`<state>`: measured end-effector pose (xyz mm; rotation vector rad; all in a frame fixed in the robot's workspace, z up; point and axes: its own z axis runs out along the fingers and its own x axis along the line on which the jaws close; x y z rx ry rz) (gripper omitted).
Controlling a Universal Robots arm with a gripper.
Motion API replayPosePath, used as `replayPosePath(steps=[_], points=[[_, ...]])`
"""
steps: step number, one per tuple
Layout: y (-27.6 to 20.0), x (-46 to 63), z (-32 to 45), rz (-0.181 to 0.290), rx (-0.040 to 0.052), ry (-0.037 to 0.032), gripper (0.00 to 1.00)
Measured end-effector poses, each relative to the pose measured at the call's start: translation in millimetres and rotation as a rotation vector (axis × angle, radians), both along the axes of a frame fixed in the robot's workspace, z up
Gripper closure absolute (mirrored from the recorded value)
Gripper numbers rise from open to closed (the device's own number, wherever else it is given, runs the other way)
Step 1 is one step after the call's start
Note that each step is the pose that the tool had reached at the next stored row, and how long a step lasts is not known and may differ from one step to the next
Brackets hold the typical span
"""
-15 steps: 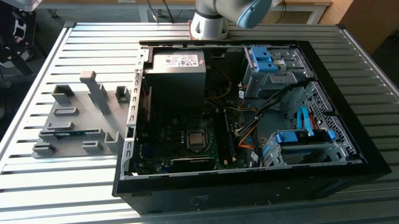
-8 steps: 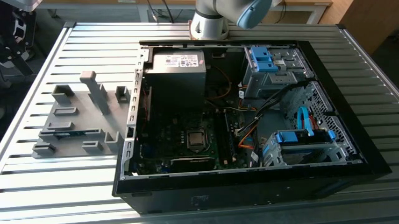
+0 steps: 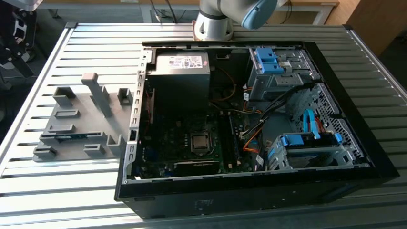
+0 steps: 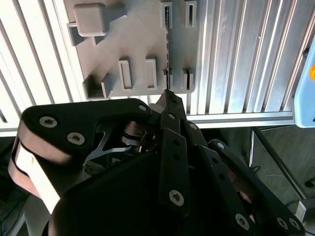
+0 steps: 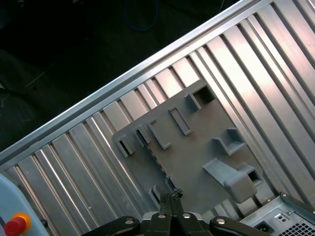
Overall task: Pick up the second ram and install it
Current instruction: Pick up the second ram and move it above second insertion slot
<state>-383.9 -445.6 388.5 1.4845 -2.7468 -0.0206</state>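
The ribbed metal desk (image 3: 83, 47) takes up most of the exterior view, its slats catching bright light. Beyond its edge lies a dark floor (image 5: 59, 44) (a wooden panel (image 3: 375, 19) stands past the far corner). An open computer case (image 3: 254, 181) lies on its side on the desk, motherboard facing up. Just beside it, at the exterior view's left, sits the grey holder block (image 3: 95, 129). The arm (image 3: 213, 24) stands at the desk's far side. In both wrist views the gripper (image 4: 170, 96) hangs above the block, apart from it, its fingers (image 4: 173, 147) drawn together with nothing between them. The second ram (image 3: 70, 137) stands on edge in the block's slots.
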Motion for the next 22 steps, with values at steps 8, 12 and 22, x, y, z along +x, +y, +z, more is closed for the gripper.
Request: replayPosePath(steps=[8,12,22], points=[[-0.3,0.0,0.0,0.025,0.0000,0.0000,0.89],[-0.4,0.0,0.0,0.042,0.0000,0.0000,0.89],[-0.5,-0.1,0.0,0.085,0.0000,0.0000,0.89]])
